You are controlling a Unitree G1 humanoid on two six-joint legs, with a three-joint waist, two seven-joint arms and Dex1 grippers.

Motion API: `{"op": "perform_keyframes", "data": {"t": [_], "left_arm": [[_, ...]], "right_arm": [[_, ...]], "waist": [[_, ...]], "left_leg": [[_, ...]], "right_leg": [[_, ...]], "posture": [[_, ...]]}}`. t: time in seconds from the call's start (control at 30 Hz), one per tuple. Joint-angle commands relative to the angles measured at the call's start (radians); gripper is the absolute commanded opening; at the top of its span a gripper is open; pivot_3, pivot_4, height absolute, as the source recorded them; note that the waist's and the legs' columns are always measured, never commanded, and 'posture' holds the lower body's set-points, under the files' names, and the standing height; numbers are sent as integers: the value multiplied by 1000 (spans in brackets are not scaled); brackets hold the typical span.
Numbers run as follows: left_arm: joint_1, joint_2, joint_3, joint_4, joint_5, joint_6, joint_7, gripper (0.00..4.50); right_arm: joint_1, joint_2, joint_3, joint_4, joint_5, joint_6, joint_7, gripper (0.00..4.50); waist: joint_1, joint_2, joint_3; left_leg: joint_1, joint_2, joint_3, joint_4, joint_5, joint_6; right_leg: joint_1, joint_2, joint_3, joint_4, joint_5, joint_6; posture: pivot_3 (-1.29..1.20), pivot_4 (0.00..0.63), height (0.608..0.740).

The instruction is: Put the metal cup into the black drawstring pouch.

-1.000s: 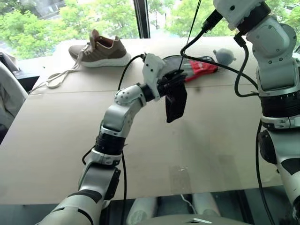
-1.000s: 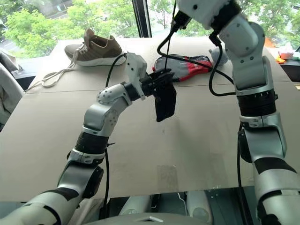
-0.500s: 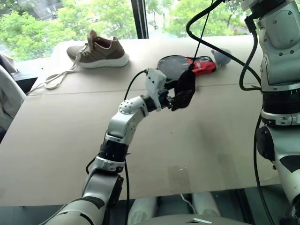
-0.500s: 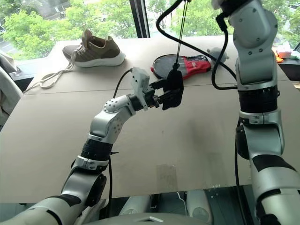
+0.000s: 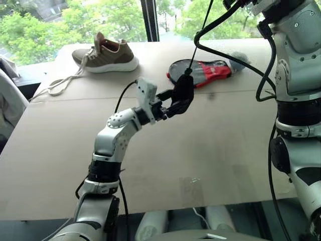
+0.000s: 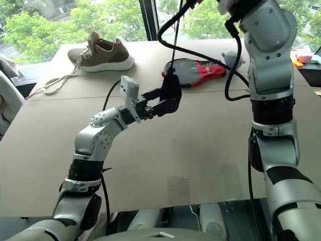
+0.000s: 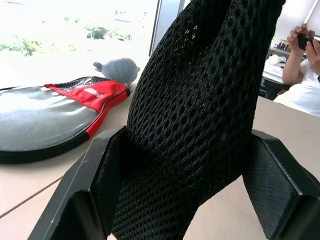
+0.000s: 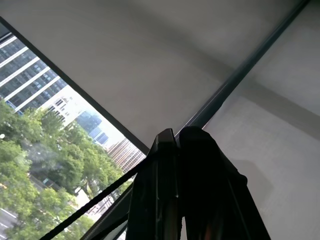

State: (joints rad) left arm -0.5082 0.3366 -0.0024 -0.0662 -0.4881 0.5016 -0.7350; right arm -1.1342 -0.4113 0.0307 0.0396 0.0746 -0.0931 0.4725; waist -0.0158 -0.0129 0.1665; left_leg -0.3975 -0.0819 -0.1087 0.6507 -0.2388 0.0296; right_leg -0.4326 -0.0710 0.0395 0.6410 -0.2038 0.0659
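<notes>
Pouch [image 5: 183, 94] hung by cord [image 5: 199, 34] from right gripper [image 8: 177, 165], fingers pinched on cord. Left gripper [image 6: 161, 102] spread wide, pouch between fingers. Cup not sighted, presumed inside. Risk: cord slipped, pouch swung, contents spilled onto table [image 5: 225, 145].

Head stereo pair: looks forward and down over a table [image 5: 60, 150]; a shoe [image 5: 108, 52] lies at 11 o'clock, a paddle case [image 5: 200, 73] at 1 o'clock, and both eyes share them. Left wrist view: level and very near, looking along its fingers [image 7: 75, 200] into the pouch [image 7: 200, 100], with the same paddle case beyond. Right wrist view: tilted upward along closed fingers [image 8: 192, 185] toward ceiling and window.
</notes>
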Motion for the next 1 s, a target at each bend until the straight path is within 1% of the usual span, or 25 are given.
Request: {"op": "perform_keyframes", "data": {"t": [0.03, 0.17, 0.3, 0.33, 0.4, 0.43, 0.47, 0.5, 0.53, 0.6, 0.7, 0.77, 0.87, 0.93, 0.97, 1.0], "left_arm": [[23, 22, 38, -84, -45, 27, 0, 3417], [65, 61, 51, -140, -67, 65, -1, 3417], [122, 111, 76, -201, -97, 98, -13, 3417], [134, 122, 86, -217, -110, 106, -14, 3437], [156, 145, 106, -248, -136, 125, -18, 3444], [166, 154, 116, -261, -145, 131, -19, 3444], [176, 162, 128, -273, -157, 137, -18, 3444], [187, 169, 142, -287, -176, 150, -16, 3444], [202, 180, 159, -304, -201, 163, -20, 3444], [251, 217, 196, -347, -267, 215, -37, 3444], [349, 292, 230, -410, -344, 287, -73, 3444], [451, 359, 245, -427, -335, 300, -116, 3444], [561, 413, 259, -434, -307, 266, -153, 3444], [610, 409, 261, -406, -236, 191, -137, 3444], [623, 400, 264, -385, -209, 163, -123, 3444], [627, 378, 262, -345, -150, 108, -82, 3444]], "right_arm": [[61, 9, 16, -94, 95, 122, 78, 0], [168, 6, 37, -180, 168, 297, 132, 0], [288, -47, 47, -266, 194, 424, 182, 0], [313, -68, 45, -277, 191, 444, 194, 330], [369, -117, 36, -304, 219, 513, 234, 1266], [398, -147, 35, -318, 229, 536, 262, 1417], [427, -175, 33, -332, 244, 564, 286, 1749], [461, -208, 30, -348, 264, 599, 312, 2228], [507, -257, 33, -365, 275, 626, 354, 2433], [614, -359, 33, -377, 277, 635, 438, 3256], [740, -466, 15, -352, 269, 585, 526, 3256], [804, -490, -16, -276, 258, 509, 557, 3256], [843, -465, -61, -171, 275, 437, 570, 3256], [863, -419, -100, -101, 311, 363, 595, 3256], [874, -397, -119, -70, 329, 346, 605, 3256], [892, -374, -139, -31, 346, 329, 616, 3256]], "waist": [[-1, 0, 0], [0, 0, 0], [2, 0, 0], [2, 0, 0], [2, 0, 0], [5, 0, 0], [5, 0, 0], [5, 0, 0], [6, 0, 0], [8, 0, 0], [3, 0, 0], [-3, 0, 0], [-1, 0, 0], [3, 0, 0], [5, 0, 0], [7, 0, 0]], "left_leg": [[0, 0, 0, 0, 0, 0], [0, 0, 0, 0, 0, 0], [0, 0, 0, 0, 0, 0], [0, 0, -1, 0, 0, 0], [0, 0, 0, 0, 0, 0], [0, 0, -1, 0, 0, 0], [0, 0, -1, 0, -1, 1], [0, 0, -1, 0, -1, 1], [0, 0, -1, 0, -2, 3], [0, 0, -1, 0, -2, 3], [0, 0, -1, -1, -3, 5], [0, 1, 1, -1, -3, 5], [4, 4, 5, -1, -4, 6], [4, 5, 5, 0, -4, 6], [6, 6, 5, 0, -4, 6], [8, 7, 5, 0, -4, 6]], "right_leg": [[0, 0, 0, 0, 0, 0], [0, 0, 0, 0, 0, 0], [0, 0, 0, 0, 0, 0], [0, -1, 0, 0, 0, 0], [0, -1, 0, 0, 0, 0], [0, -1, 0, 0, 0, 0], [1, -1, -1, 0, 0, 0], [1, -1, -1, 0, 0, 0], [1, -1, -1, -1, 0, 0], [1, -1, -2, -1, 0, 0], [1, -1, -1, -2, 0, 0], [1, -1, 0, -2, 0, 0], [3, 0, 2, -3, 0, 0], [4, 0, 2, -3, 0, 0], [6, 0, 1, -4, -1, -1], [10, 0, 1, -6, -1, -3]], "posture": [[0, 150, 736], [0, 150, 736], [0, 150, 736], [0, 150, 736], [0, 150, 736], [0, 150, 736], [0, 150, 736], [0, 150, 736], [0, 150, 736], [0, 150, 736], [0, 150, 736], [0, 150, 736], [0, 150, 736], [0, 150, 736], [0, 150, 736], [0, 150, 736]]}}
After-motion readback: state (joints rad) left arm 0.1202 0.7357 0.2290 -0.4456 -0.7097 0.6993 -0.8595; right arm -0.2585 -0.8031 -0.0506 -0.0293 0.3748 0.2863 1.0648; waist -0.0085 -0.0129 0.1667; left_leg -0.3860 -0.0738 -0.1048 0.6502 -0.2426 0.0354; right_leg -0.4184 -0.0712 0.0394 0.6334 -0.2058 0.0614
